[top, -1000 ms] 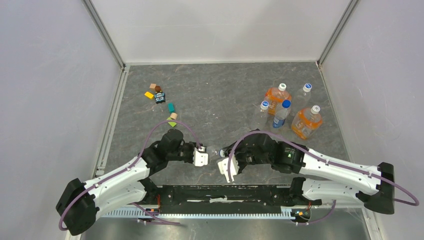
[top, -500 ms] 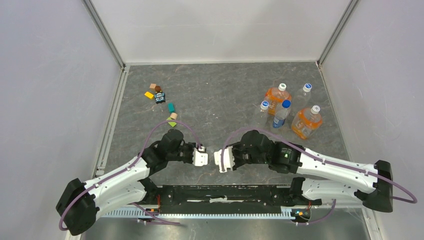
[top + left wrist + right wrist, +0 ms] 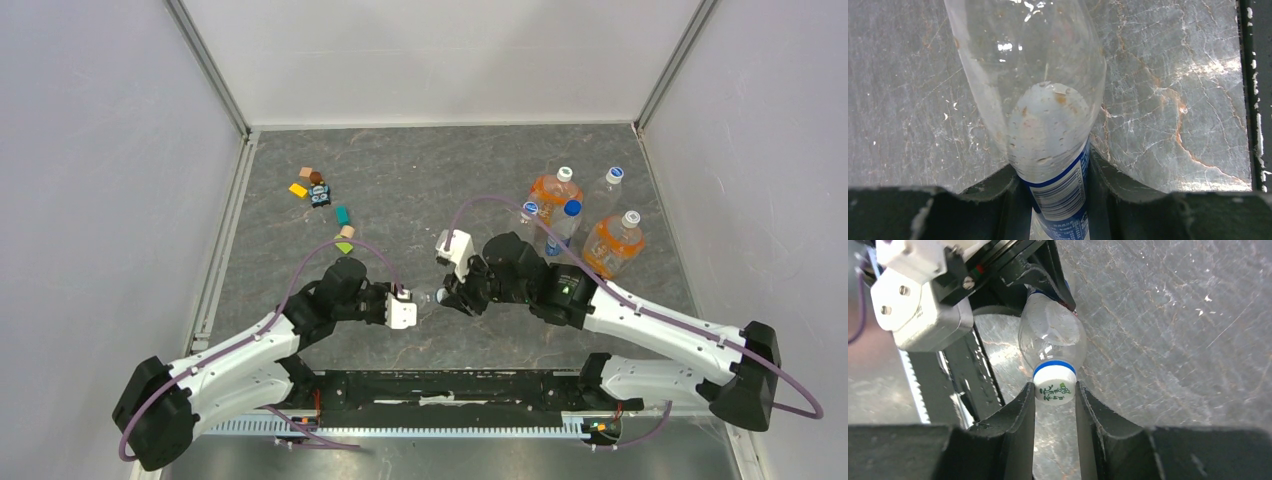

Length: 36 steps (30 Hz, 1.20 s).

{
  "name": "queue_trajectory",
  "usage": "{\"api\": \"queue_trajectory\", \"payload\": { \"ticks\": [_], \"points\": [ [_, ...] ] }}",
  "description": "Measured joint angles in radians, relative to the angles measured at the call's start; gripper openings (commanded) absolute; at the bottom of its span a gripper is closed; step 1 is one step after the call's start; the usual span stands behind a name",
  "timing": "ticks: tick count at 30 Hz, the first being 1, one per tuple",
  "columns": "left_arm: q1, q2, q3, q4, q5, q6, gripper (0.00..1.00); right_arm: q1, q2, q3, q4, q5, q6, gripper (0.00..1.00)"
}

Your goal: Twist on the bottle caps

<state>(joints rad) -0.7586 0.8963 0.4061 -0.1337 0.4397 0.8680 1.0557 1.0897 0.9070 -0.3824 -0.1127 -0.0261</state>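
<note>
bottle (image 3: 1038, 75): slim, clear plastic, droplets on the inner wall, blue-and-white label band with a barcode round the lower body.
bottle pose: held up at a tilt, neck end higher, over the near-centre of the table, base toward my left arm, neck toward my right.
bottle grip: my left gripper (image 3: 1053, 167) is clamped round it at the label band.
cap (image 3: 1053, 390): small, round, white, green print on top; sits on the neck, square to it, a blue ring right behind it.
cap grip: my right gripper (image 3: 1054, 387) pinches it by the sides.
cap seating: can't tell how far it's threaded.
</note>
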Motion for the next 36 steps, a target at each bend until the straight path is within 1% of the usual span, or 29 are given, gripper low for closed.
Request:
{"api": "queue_trajectory", "payload": {
  "ticks": [1,2,3,6,11,13,14,15,16,23,26,31,33,36],
  "points": [
    [0.0,0.0,0.001,0.003,-0.002,-0.001,0.43,-0.019,0.0,0.0,0.003,-0.019,0.035,0.02],
    [0.0,-0.001,0.002,0.006,-0.006,-0.003,0.43,-0.034,0.0,0.001,0.007,-0.032,0.065,0.13],
    [0.0,-0.002,0.003,0.009,-0.01,-0.004,0.43,-0.045,-0.002,0.002,0.01,-0.043,0.093,0.2],
    [0.0,-0.005,0.007,0.023,-0.011,-0.004,0.43,-0.059,-0.023,0.002,0.019,-0.048,0.153,0.31],
    [0.0,-0.013,0.019,0.054,-0.004,-0.003,0.43,-0.074,-0.068,0.002,0.044,-0.048,0.206,0.59],
    [-0.006,-0.013,0.019,0.051,0.014,-0.003,0.43,-0.086,-0.08,0.006,0.08,-0.04,0.219,0.67],
    [-0.009,-0.013,0.019,0.051,0.019,-0.003,0.43,-0.092,-0.089,0.008,0.099,-0.036,0.222,0.74],
    [-0.011,-0.013,0.019,0.051,0.026,-0.003,0.43,-0.096,-0.096,0.01,0.114,-0.033,0.225,0.9],
    [-0.011,-0.013,0.019,0.051,0.031,-0.003,0.43,-0.099,-0.104,0.01,0.129,-0.029,0.227,0.98],
    [-0.011,-0.01,0.019,0.053,0.041,-0.007,0.45,-0.101,-0.154,0.009,0.198,-0.001,0.235,0.98],
    [-0.011,-0.006,0.019,0.073,0.044,-0.054,0.46,-0.101,-0.19,-0.007,0.214,0.059,0.269,0.98],
    [-0.011,-0.005,0.012,0.201,0.038,-0.253,0.47,-0.103,-0.238,-0.011,0.198,0.187,0.363,0.98],
    [-0.011,0.002,0.011,0.244,0.032,-0.325,0.47,-0.103,-0.264,-0.021,0.204,0.198,0.375,0.98],
    [-0.011,0.019,0.01,0.299,0.029,-0.415,0.47,-0.103,-0.342,-0.078,0.262,0.187,0.371,0.98]
  ]
}}
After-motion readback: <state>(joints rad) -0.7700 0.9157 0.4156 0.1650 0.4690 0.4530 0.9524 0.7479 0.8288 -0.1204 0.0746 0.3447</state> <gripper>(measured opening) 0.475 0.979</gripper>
